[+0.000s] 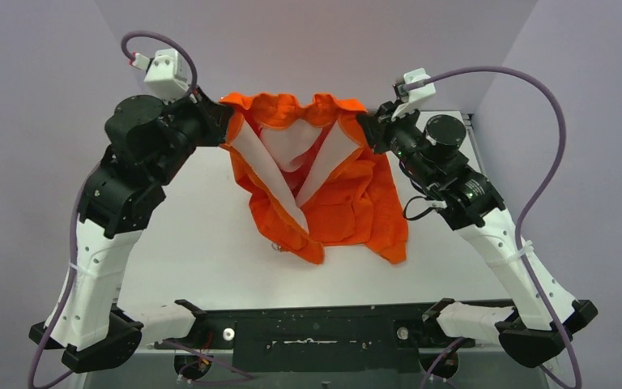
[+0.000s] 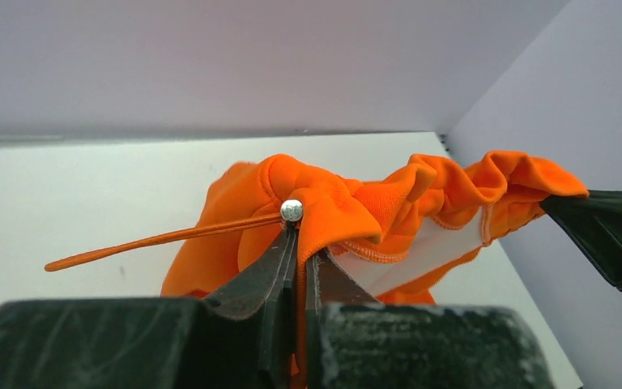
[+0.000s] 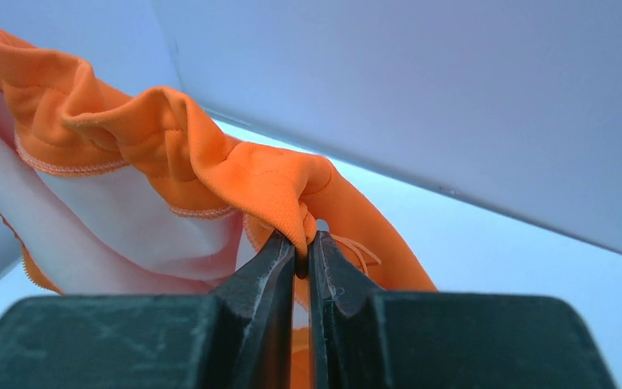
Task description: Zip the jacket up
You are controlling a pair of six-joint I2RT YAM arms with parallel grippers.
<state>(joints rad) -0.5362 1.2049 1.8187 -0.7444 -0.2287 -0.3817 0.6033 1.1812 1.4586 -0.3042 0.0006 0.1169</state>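
The small bright orange fabric jacket (image 1: pixel 348 203) hung at the far side of the flat white table (image 1: pixel 194 243), stretched by its upper corners between the two arms, its hem trailing crumpled onto the tabletop; the front was open, with the pale pinkish-white lining (image 1: pixel 251 154) turned outward in two flaps.

The left gripper (image 2: pixel 301 243) was clamped tight on a fold of orange cloth just below a small round silver stud (image 2: pixel 291 211), with a thin orange cord (image 2: pixel 162 239) sticking out beside it; the right gripper (image 3: pixel 301 247) was likewise closed on a bunched fold at the opposite shoulder.

Both holds looked shallow, only a thin ridge of cloth between the fingertips; pulling the arms further apart would probably drag a fold free and drop that side. With both grippers occupied and the front edges folded back and twisted, the zipper halves might not line up; where the slider sat could not be told.
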